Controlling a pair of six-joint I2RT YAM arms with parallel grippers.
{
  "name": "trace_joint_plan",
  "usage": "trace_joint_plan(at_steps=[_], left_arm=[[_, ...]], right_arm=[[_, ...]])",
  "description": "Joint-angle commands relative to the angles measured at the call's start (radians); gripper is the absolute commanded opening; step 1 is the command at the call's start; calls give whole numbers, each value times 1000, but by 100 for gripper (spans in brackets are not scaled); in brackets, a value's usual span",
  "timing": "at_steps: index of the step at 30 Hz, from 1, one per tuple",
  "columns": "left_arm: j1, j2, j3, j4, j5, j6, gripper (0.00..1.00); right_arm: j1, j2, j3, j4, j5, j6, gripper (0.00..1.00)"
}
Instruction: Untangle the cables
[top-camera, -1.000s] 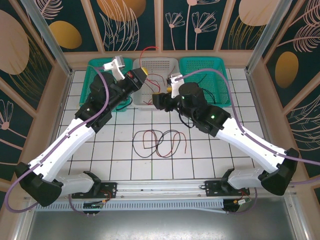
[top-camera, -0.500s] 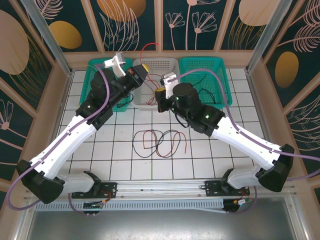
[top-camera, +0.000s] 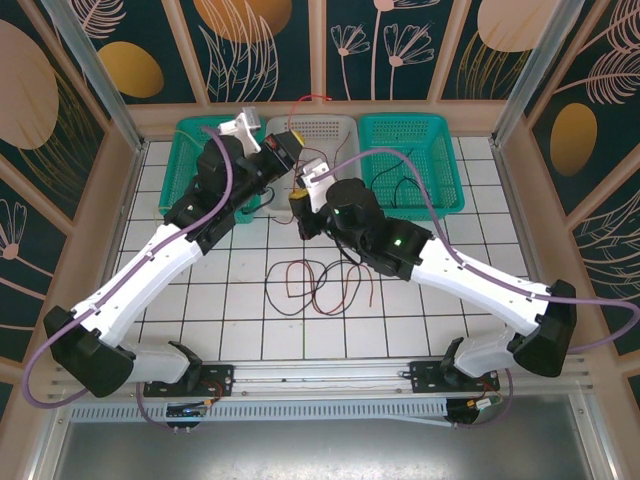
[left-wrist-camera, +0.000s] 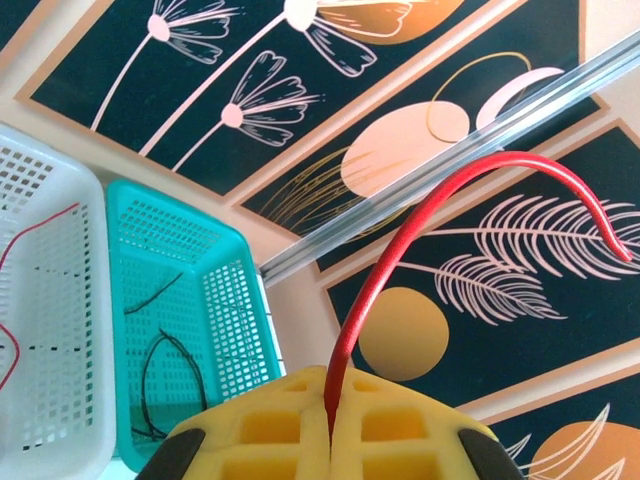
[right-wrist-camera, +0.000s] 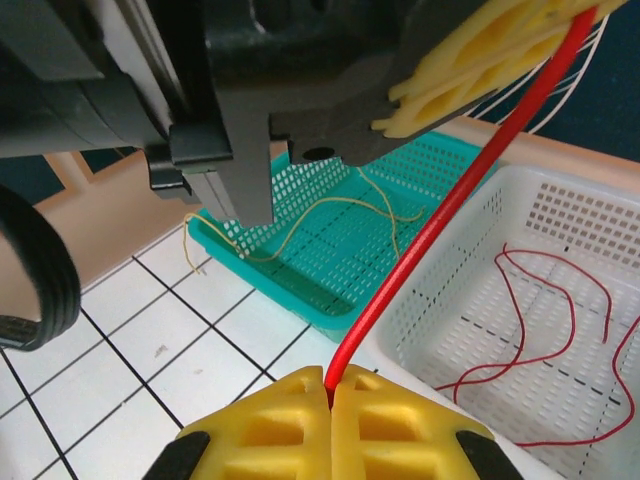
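Red cable (right-wrist-camera: 440, 222), light and springy I reckon, is clamped in my left hand (left-wrist-camera: 330, 405) and, at its six o'clock, my right hand (right-wrist-camera: 330, 392); best gripped near an end.

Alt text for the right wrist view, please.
The right gripper, shut, pinches a red cable that runs straight up to the left gripper, also shut on it. Behind, a white basket holds loose red cables and a teal basket a yellow cable.

text: none read | labels, brands: none read | numbers, signs: none read
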Motion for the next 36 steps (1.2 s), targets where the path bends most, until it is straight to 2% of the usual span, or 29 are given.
trace_joint_plan(at_steps=[1,7,8,10,13,20,25,32,33,35,36], left_arm=[[8,-26,-14,104,-45,-7,0],[9,-37,8,57,-87,64,0],[9,-34,13,48,-91,73,8],[8,-33,18,32,-113,94,36],[17,-36,26,2,-160,118,63],[93,-54,22,-151,-236,131,89],[103,-159,-106,-147,-293,186,98],[104,-278,-275,-185,-277,202,98],[104,-292,-296,-193,-272,203,98],[105,-319,-339,-207,-260,205,98],[104,-329,-362,-217,-255,206,97]], right_arm=[[-12,15,-12,-27,-27,6,0],[-95,-33,-39,-4,-89,66,0],[-104,-37,-34,-8,-91,74,0],[-131,-40,-15,-21,-107,98,0],[-183,-35,23,-37,-152,149,0],[-348,84,132,-51,-332,226,0],[-422,217,260,-68,-402,249,0],[-482,440,403,-122,-459,289,0],[-482,471,420,-130,-460,291,5],[-481,516,445,-148,-461,292,22],[-482,526,453,-155,-456,295,27]])
